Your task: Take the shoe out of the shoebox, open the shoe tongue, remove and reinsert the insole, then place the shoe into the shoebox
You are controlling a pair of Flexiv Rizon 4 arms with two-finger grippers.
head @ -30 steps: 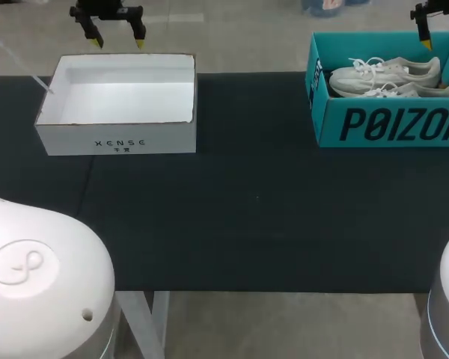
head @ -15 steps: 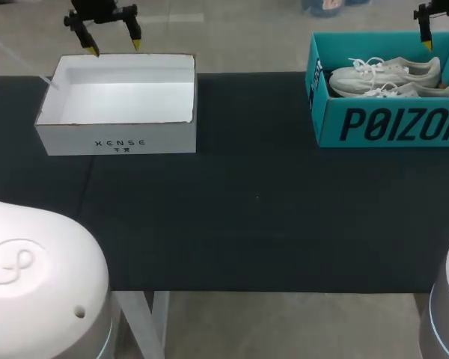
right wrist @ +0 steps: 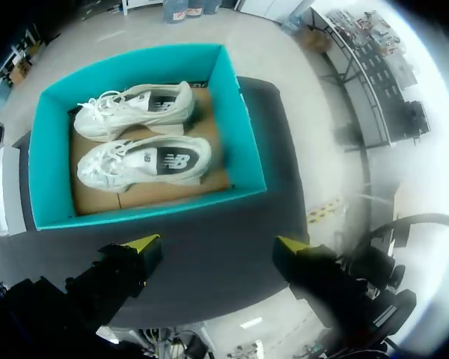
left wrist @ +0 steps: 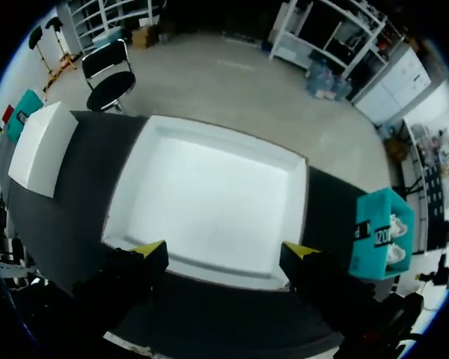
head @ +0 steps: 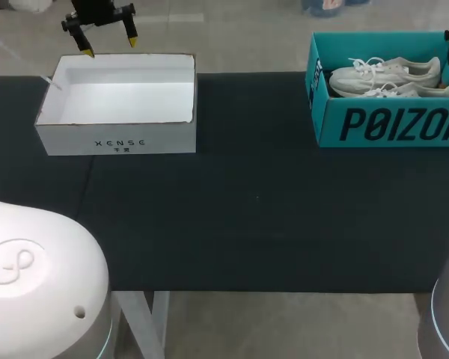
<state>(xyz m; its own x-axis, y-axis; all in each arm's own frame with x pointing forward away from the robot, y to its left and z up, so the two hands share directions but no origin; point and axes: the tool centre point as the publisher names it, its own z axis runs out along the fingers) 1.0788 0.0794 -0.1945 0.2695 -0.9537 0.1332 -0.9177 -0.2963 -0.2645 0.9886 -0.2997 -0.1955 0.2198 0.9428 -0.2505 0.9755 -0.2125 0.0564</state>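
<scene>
Teal shoebox (head: 389, 123) with two white shoes (head: 389, 73), white box (head: 116, 138) well apart

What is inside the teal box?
The teal box holds two white shoes, side by side on a brown sheet. The sheet under the shoes is partly covered, and their insoles can be seen.
</scene>
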